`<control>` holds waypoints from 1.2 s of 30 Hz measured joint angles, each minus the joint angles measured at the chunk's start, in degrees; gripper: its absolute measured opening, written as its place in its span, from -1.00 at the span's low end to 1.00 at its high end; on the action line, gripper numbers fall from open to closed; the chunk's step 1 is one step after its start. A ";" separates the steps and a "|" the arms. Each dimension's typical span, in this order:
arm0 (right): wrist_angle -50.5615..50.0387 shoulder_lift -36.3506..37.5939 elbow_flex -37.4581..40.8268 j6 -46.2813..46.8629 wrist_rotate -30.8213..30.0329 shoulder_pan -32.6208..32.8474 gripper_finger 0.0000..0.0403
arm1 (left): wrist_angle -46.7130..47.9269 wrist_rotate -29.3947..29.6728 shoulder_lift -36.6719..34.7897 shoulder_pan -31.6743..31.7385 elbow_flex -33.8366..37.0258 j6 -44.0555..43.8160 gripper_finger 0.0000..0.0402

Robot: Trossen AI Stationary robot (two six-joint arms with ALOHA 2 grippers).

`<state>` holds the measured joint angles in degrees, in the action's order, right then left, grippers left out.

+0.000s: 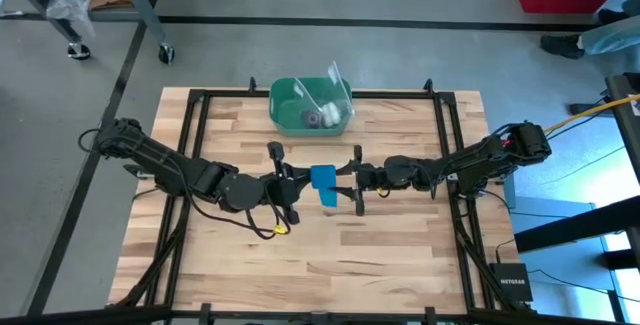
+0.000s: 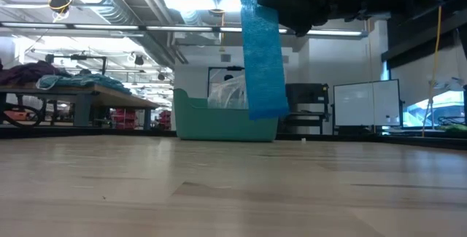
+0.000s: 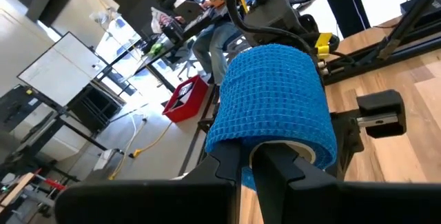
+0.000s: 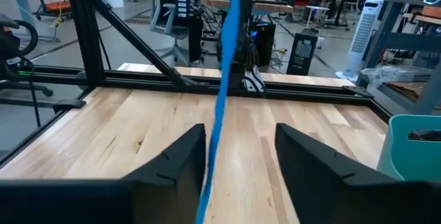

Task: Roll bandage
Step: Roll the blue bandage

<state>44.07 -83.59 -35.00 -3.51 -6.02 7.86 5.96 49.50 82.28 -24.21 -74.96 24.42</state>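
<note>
The bright blue bandage (image 1: pixel 322 177) is held above the middle of the table between my two grippers. In the left wrist view it is a thick roll (image 3: pixel 272 93) around a white core (image 3: pixel 293 149). Its loose end hangs down as a flat strip (image 2: pixel 260 55), and the lower end (image 2: pixel 267 111) is clear of the table. My left gripper (image 1: pixel 292 181) is shut on the roll. My right gripper (image 1: pixel 352 177) is open. The strip (image 4: pixel 224 79) hangs edge-on between its fingers, close to one finger (image 4: pixel 186 158); I cannot tell whether they touch. My left gripper (image 3: pixel 253 156) holds the roll by its near end (image 3: pixel 241 138), the two fingers close together at the rim beside the white core. It comes level from the table's left. The roll is lifted clear and lies roughly level, and the loose strip hangs below it.
A green plastic bin (image 1: pixel 310 105) with clear plastic and small items stands at the far middle of the table and also shows in the low view (image 2: pixel 219 120). Black frame rails (image 1: pixel 200 100) run around the tabletop. Bare wood (image 1: pixel 330 255) lies toward the near edge.
</note>
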 joint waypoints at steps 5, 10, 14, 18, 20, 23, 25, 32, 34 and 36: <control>-0.63 0.00 0.00 -1.33 0.04 0.01 -0.60 | -1.11 -0.97 0.00 0.00 0.00 0.18 -0.92; -1.07 0.00 0.00 -2.48 1.07 0.09 -0.95 | -1.11 -2.27 0.00 0.41 0.00 1.18 -0.92; -2.05 0.02 0.00 -3.73 1.06 1.64 -0.92 | -1.07 -1.99 -0.02 0.70 0.00 1.76 -0.92; -2.04 0.02 0.00 -6.49 0.99 4.93 -0.97 | -1.09 4.74 -0.11 0.61 0.00 3.14 -0.92; -2.43 0.18 -0.28 -7.65 -0.40 7.05 -0.95 | -0.82 8.65 -0.13 0.59 0.00 4.29 -0.92; -5.75 0.50 -2.81 -9.75 -3.36 10.28 -0.98 | -0.48 10.14 -0.13 0.63 0.00 4.74 -0.92; -8.46 0.50 -5.43 -11.97 -4.72 12.57 -0.98 | -0.51 10.36 -0.13 0.67 0.00 4.75 -0.92; -21.61 0.50 -16.99 -17.75 -13.53 19.89 -0.98 | 1.00 11.06 -0.15 1.03 0.00 5.73 -0.92; -24.10 0.50 -20.28 -19.17 -14.12 21.32 -0.98 | 1.03 11.08 -0.15 1.01 0.08 5.98 -0.92; -26.82 0.50 -23.39 -19.47 -14.81 22.24 -0.98 | 0.91 11.08 -0.15 0.96 0.44 6.37 -0.92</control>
<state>17.26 -83.09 -58.39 -22.97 -20.83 30.10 6.87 60.58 82.13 -23.24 -74.52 30.80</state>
